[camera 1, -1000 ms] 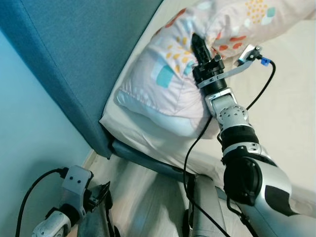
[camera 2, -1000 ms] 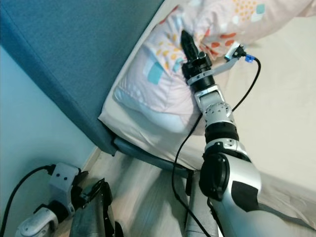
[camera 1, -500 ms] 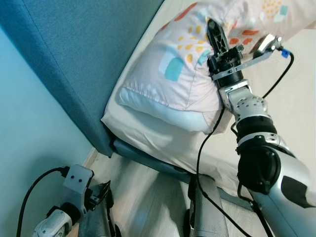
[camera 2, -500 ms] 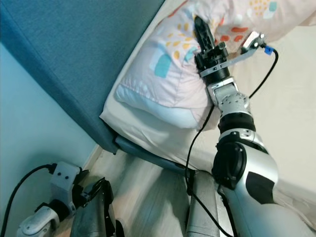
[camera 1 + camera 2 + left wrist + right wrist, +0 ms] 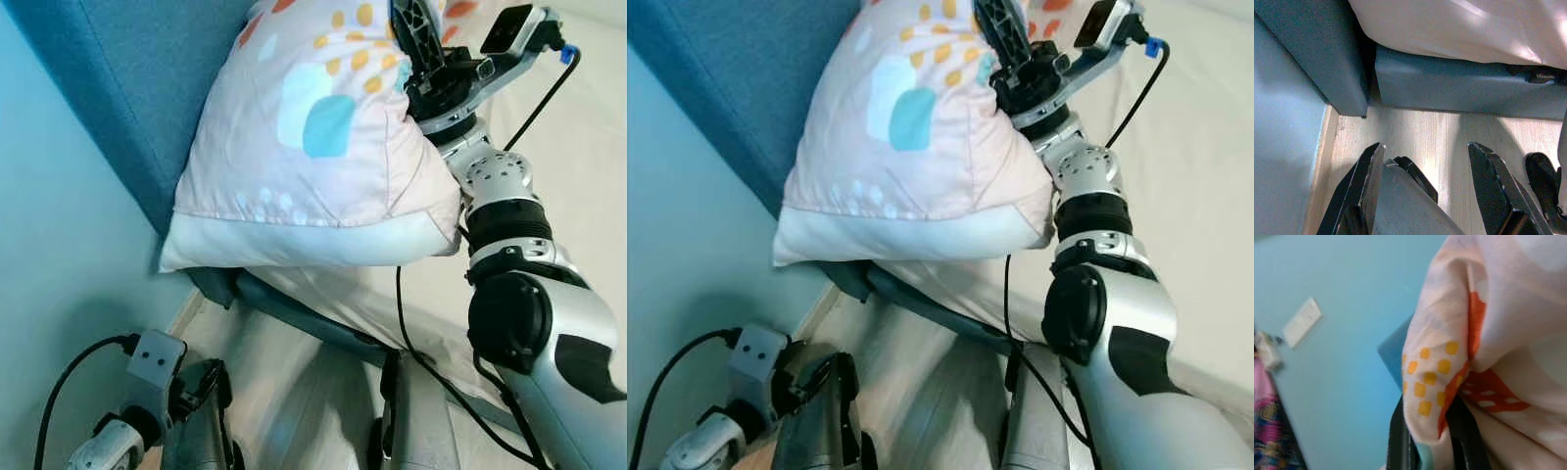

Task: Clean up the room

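Observation:
A pale pink pillow (image 5: pixel 313 147) with orange, yellow and teal patches hangs lifted above the bed's corner, its white end lowest. My right gripper (image 5: pixel 409 24) is shut on a fold of the pillow's fabric (image 5: pixel 1437 396) near its upper edge, with both black fingers pinching the cloth. My left gripper (image 5: pixel 1425 196) hangs low beside my leg over the wooden floor, fingers open and holding nothing.
A blue upholstered headboard (image 5: pixel 127 88) stands at the left against a light blue wall (image 5: pixel 59 294). The cream mattress sheet (image 5: pixel 578 147) spreads to the right over a blue bed frame (image 5: pixel 1449 88). Light wood floor (image 5: pixel 1430 132) lies below.
My right gripper has raised the pillow off the mattress and toward me; it now hangs free, much larger in view. The left arm has stayed put.

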### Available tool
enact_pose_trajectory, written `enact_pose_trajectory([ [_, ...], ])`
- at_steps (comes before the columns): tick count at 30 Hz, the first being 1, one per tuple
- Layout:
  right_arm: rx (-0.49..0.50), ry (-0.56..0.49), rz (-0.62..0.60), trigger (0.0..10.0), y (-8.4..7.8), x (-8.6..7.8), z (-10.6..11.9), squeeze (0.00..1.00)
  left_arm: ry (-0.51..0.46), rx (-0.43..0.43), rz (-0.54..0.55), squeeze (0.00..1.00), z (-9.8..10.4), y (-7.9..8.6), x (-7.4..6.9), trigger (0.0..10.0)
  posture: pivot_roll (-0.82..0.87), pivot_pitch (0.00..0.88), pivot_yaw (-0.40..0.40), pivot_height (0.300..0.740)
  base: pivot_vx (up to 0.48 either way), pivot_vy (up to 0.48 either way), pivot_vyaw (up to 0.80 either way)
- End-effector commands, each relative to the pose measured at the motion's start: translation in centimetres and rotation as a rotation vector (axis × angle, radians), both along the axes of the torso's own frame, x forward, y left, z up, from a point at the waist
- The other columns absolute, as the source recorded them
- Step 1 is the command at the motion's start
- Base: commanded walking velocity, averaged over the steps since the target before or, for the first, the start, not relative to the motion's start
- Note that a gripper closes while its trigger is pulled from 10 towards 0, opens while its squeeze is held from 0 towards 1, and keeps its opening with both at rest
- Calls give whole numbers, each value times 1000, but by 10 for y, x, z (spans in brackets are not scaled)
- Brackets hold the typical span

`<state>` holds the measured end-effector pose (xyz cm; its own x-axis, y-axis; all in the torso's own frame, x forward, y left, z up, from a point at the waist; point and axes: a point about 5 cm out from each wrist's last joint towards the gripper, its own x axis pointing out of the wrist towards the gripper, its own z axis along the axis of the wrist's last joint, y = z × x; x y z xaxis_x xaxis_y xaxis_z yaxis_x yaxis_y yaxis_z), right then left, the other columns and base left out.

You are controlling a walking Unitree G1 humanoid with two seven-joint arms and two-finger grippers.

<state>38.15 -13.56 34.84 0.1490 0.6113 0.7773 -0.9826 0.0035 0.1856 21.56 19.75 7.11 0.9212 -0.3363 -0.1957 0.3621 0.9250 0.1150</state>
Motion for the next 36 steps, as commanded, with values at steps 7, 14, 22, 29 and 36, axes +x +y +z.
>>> enact_pose_trajectory([
  [7,-203,274,-389,0,-21,18,-75,0,48,-11,-5,0,-8,-4,-9,10000,214,327,-20,486,0,0,0],
  [14,-330,532,-683,10000,-40,19,-136,0,45,-9,-10,0,-8,-3,-7,10000,213,315,-18,486,0,0,0],
  [22,-436,756,-816,10000,-41,10,-192,1000,22,-32,8,0,-4,-4,2,10000,213,275,-26,486,0,0,0],
  [29,-502,875,-897,10000,-47,1,-219,1000,5,-35,31,0,-3,1,11,10000,190,224,-32,486,0,0,0],
  [36,-593,999,-1012,10000,-69,-12,-241,1000,-3,-25,31,0,-4,7,24,10000,159,177,-43,486,0,0,0],
])
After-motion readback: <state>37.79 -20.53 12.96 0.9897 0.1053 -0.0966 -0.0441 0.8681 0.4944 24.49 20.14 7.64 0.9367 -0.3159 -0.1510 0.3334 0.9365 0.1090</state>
